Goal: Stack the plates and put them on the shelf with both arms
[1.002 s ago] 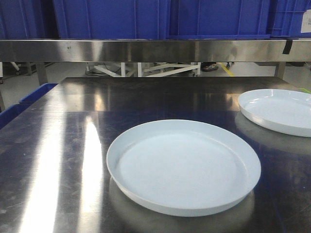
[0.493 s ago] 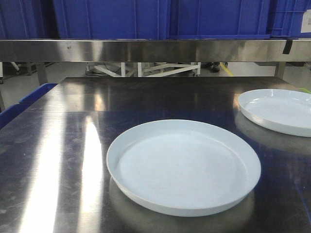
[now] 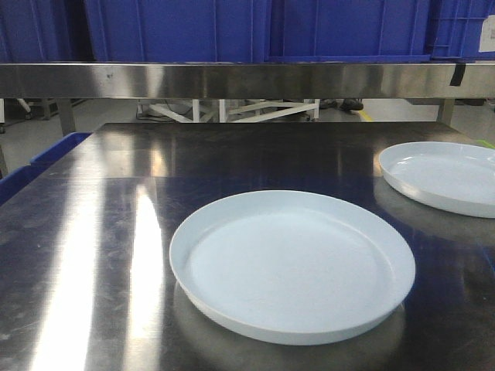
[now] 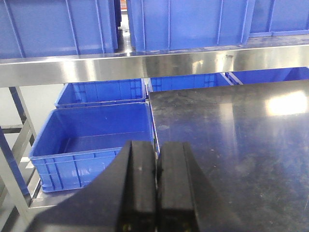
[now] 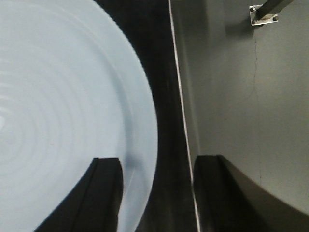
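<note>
Two white plates lie on the dark steel tabletop [image 3: 93, 232]: one plate [image 3: 292, 267] near the front centre, the other plate [image 3: 445, 176] at the right edge. The steel shelf [image 3: 232, 80] runs across the back. Neither gripper appears in the front view. In the right wrist view my right gripper [image 5: 157, 164] is open above the right plate [image 5: 58, 96], one finger over the plate's inside, the other past the table edge [image 5: 181, 96], with the rim between them. My left gripper [image 4: 157, 147] is shut and empty, at the table's left edge, facing the shelf [image 4: 145, 65].
Blue crates [image 3: 255, 27] stand on top of the shelf. More blue crates [image 4: 91, 135] sit low beside the table's left side, under the shelf. Grey floor [image 5: 241, 96] lies beyond the right table edge.
</note>
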You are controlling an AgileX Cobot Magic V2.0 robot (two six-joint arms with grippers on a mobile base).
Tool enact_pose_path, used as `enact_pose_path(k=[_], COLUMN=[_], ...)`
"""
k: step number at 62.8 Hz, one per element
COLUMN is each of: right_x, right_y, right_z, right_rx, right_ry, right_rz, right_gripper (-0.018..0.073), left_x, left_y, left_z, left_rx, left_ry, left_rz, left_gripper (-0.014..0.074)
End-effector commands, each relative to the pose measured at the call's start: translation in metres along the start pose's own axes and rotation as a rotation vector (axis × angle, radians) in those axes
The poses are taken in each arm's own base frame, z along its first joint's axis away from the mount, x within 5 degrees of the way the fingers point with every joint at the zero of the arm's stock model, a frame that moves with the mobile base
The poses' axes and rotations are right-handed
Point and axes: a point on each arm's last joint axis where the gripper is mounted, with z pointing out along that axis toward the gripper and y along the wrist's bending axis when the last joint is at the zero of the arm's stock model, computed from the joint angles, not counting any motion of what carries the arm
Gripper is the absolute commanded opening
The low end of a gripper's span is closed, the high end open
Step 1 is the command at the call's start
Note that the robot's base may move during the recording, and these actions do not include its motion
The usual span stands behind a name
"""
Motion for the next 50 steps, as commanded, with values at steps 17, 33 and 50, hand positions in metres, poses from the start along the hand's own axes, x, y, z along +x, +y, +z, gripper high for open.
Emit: enact_pose_path(k=[17,33,50], right_x=[-0.015,-0.014,-0.015], right_y=[-0.001,-0.001,0.000], right_z=[-0.006,-0.007,-0.037], right_rx=[0.001,0.000,-0.002], right_ry=[-0.093,-0.084,-0.140], right_rz=[0.003,0.003,0.001], right_gripper=[0.0279,0.0052,0.0057], left_x=[-0.017,-0.017,-0.017], left_y=[0.000,0.000,0.000], left_z=[-0.002,-0.002,-0.002], left_rx=[-0.004,-0.004,-0.004], left_ry=[-0.102,-0.102,-0.102], left_rz=[-0.011,-0.011,-0.011], left_gripper=[0.0084,0.0084,0.0084])
